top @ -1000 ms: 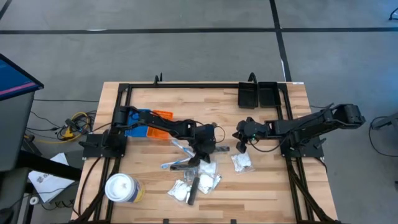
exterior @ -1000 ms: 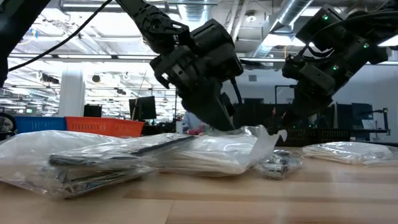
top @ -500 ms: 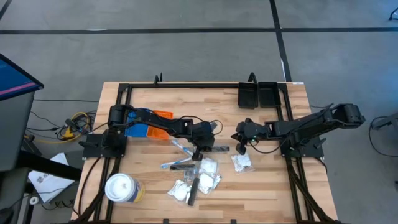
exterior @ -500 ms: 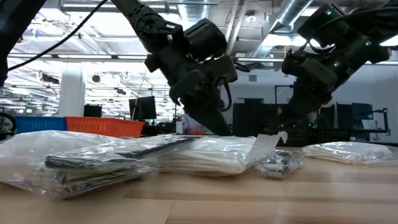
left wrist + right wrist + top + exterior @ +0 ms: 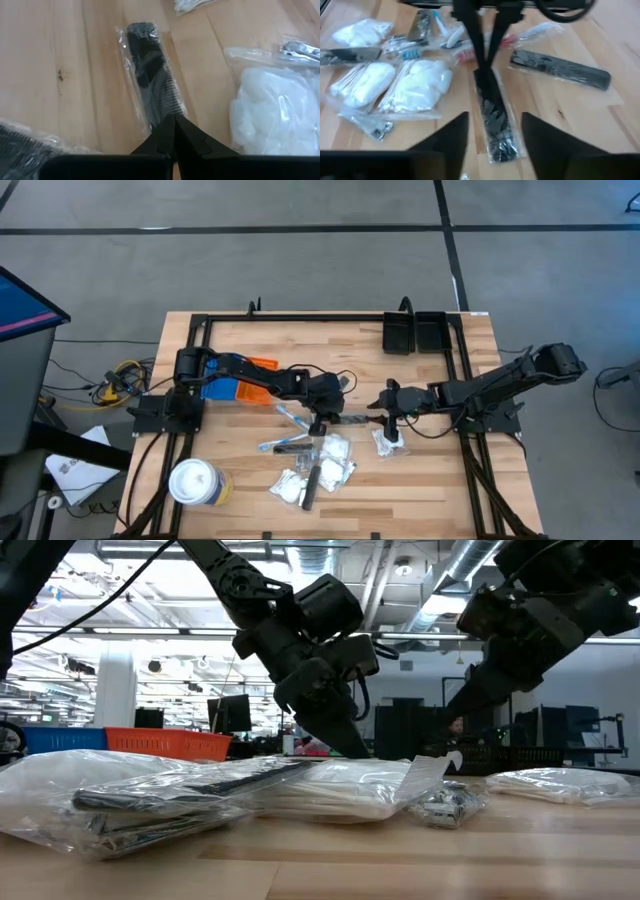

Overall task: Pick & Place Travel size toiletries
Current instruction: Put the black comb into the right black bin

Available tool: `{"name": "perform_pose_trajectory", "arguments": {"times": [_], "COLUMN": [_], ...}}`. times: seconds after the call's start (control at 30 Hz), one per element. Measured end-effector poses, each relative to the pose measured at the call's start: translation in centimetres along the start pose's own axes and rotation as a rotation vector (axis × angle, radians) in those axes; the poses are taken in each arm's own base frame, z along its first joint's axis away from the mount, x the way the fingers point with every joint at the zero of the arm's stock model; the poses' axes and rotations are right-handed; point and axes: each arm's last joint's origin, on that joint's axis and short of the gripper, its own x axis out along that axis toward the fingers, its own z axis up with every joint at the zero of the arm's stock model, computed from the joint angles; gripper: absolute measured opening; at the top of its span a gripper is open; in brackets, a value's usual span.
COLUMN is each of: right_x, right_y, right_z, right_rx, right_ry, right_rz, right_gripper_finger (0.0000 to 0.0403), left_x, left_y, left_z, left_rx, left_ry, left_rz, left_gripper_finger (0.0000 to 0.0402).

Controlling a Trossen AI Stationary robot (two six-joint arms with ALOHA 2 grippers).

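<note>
With the bagged black comb [image 5: 152,82] lying flat mid-table, the left gripper [image 5: 174,131] stays shut at its near end while the right gripper [image 5: 490,131] hovers spread over the far end, ready for lifting

The left arm reaches from its base toward the desk's middle, its left gripper [image 5: 321,423] tilted down with fingers pressed together; the right arm stretches in low from the opposite side, right gripper [image 5: 389,402] with fingers apart
</note>
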Motion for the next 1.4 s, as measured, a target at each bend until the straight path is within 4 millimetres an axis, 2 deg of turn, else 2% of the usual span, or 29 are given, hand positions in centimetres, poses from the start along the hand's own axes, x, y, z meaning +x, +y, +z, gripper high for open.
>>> {"name": "perform_pose_trajectory", "arguments": {"times": [0.13,0.23,0.4,0.67,0.83,0.97,1.23,1.4], "right_x": [0.0,0.0,0.0,0.0,1.2,2.3,3.0,3.0], "right_y": [0.2,0.2,0.2,0.2,0.2,0.1,0.6,0.7], "right_z": [0.0,0.0,0.1,0.0,-0.9,-1.6,-0.3,-0.2], "right_rx": [-0.021,-0.02,-0.018,-0.036,-0.076,-0.09,-0.129,-0.134], "right_ry": [-0.006,-0.012,-0.019,-0.013,0.053,0.11,0.096,0.096], "right_rz": [-0.001,-0.008,-0.007,-0.006,-0.024,-0.039,-0.035,-0.033], "right_gripper_finger": [0.0251,0.0264,0.0256,0.0226,0.0209,0.02,0.0195,0.02], "left_x": [0.0,0.2,0.8,1.4,1.3,1.1,1.0,1.0], "left_y": [0.0,0.1,0.2,1.6,1.9,1.3,1.1,1.2], "left_z": [0.0,-0.1,-0.5,-1.0,-1.2,-0.8,-0.5,-0.3], "left_rx": [-0.001,-0.001,-0.005,-0.055,-0.085,-0.064,-0.036,-0.031], "left_ry": [0.005,0.007,0.022,0.018,0.01,-0.003,-0.023,-0.039], "left_rz": [0.016,0.016,0.018,0.021,-0.012,-0.003,0.009,0.024], "left_gripper_finger": [0.0001,0.0001,0.0001,0.0001,0.0001,0.0001,0.0001,0.0001]}}
